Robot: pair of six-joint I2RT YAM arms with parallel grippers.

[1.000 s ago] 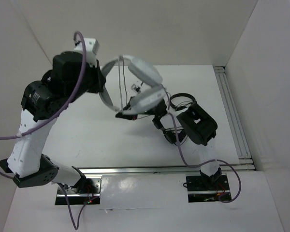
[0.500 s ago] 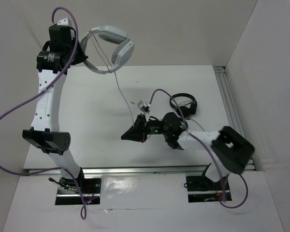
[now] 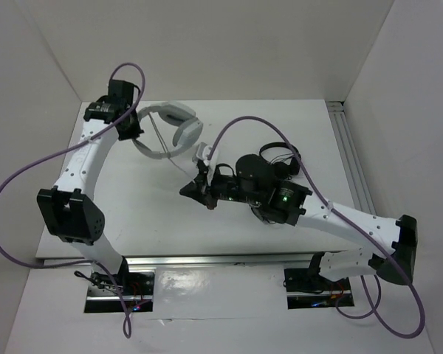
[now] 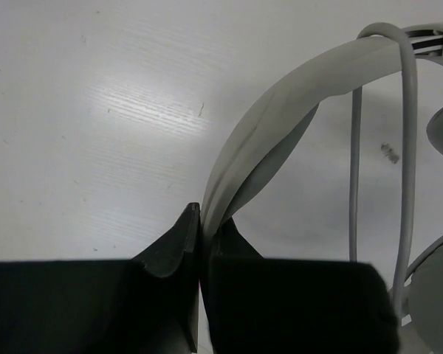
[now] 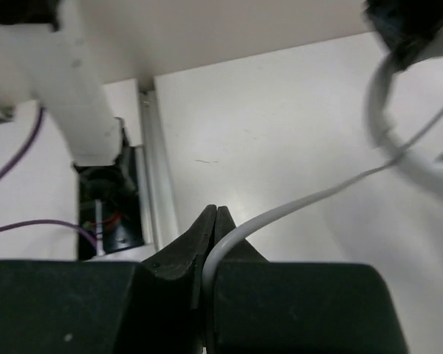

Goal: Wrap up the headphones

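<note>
– Headphones (image 3: 179, 127), where do they sit?
– Upper middle of the overhead view, over the white table (image 3: 133, 199), touching the left gripper (image 3: 131, 127) on its right side. I cannot tell whether the earcups rest on the table.
– How does that gripper hold them?
– Closed on them. In the left wrist view (image 4: 201, 214) its jaws pinch the grey headband (image 4: 280, 96) at bottom centre, and the band arcs from there to the upper right corner.
– And the other arm?
– The right gripper (image 3: 186, 192) is near the middle of the overhead view, below the headphones and apart from them. Its wrist view (image 5: 213, 215) shows the jaws clamped on the thin grey cable (image 5: 303, 199). The cable runs from the fingertips up and to the right, toward the headphones at that frame's right edge.
– Anything else on the table?
– A pair of black headphones (image 3: 280, 155), right of centre in the overhead view, partly hidden by the right arm.
</note>
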